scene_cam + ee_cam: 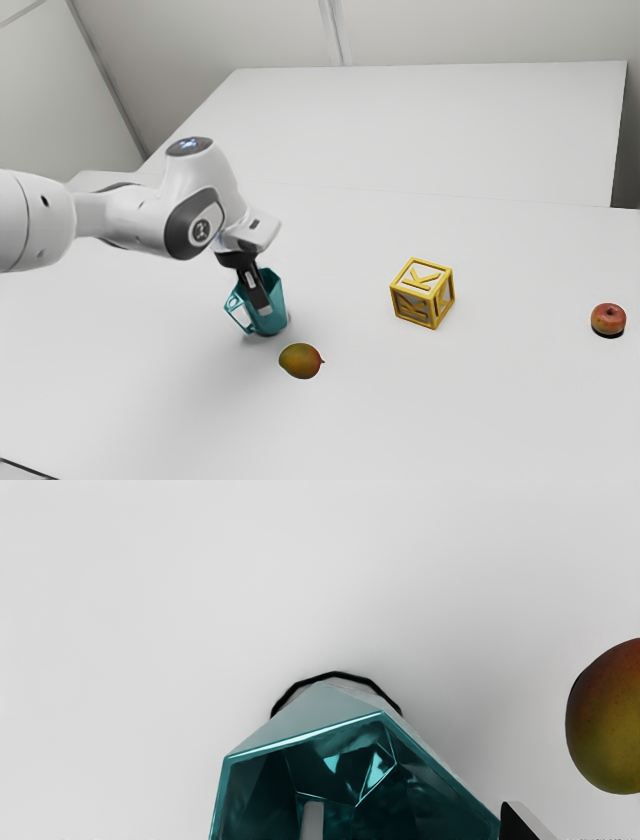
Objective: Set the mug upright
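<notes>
The teal mug (275, 318) stands on the table in the exterior view, opening up and leaning slightly, its handle toward the exterior view's left. My gripper (263, 304) reaches down at it from above. In the wrist view the mug (310, 720) shows its open mouth and dark interior, with a dark-edged base beyond the rim. There my gripper (412, 820) is open, one finger (313, 822) inside the mouth and the other (525, 825) outside the wall. A gap separates the inner finger from that wall. The mug's upper part is partly hidden.
A mango (301, 361) lies close to the mug, on the outer finger's side; the wrist view has the mango (607, 725) too. A yellow-framed letter block (423, 294) and a red apple (608, 319) sit farther toward the exterior view's right on the white table (450, 420).
</notes>
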Controlling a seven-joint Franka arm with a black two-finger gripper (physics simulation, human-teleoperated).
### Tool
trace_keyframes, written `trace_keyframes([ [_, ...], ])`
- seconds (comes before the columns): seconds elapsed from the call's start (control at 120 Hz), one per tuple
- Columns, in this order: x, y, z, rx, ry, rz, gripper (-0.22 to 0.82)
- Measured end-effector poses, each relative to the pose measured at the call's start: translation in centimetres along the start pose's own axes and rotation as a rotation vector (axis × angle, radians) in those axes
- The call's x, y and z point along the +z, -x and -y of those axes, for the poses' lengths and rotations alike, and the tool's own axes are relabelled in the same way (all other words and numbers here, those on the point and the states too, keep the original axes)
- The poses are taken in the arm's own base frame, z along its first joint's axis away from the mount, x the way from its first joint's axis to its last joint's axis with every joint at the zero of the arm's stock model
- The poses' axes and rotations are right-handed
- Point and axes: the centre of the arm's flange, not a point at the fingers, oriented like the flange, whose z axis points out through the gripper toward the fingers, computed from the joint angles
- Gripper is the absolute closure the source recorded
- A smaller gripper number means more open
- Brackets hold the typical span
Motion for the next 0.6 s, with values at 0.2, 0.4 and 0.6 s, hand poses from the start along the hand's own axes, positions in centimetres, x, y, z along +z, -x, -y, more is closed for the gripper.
trace_keyframes([
  [0.2, -4.8, -2.2, -1.2, 0.026, -0.048, -0.014, 0.15],
  [0.4, -11.6, -4.1, 0.1, -0.048, -0.059, -0.040, 0.06],
  [0.6, -18.5, -5.5, 0.8, -0.187, -0.051, -0.042, 0.03],
])
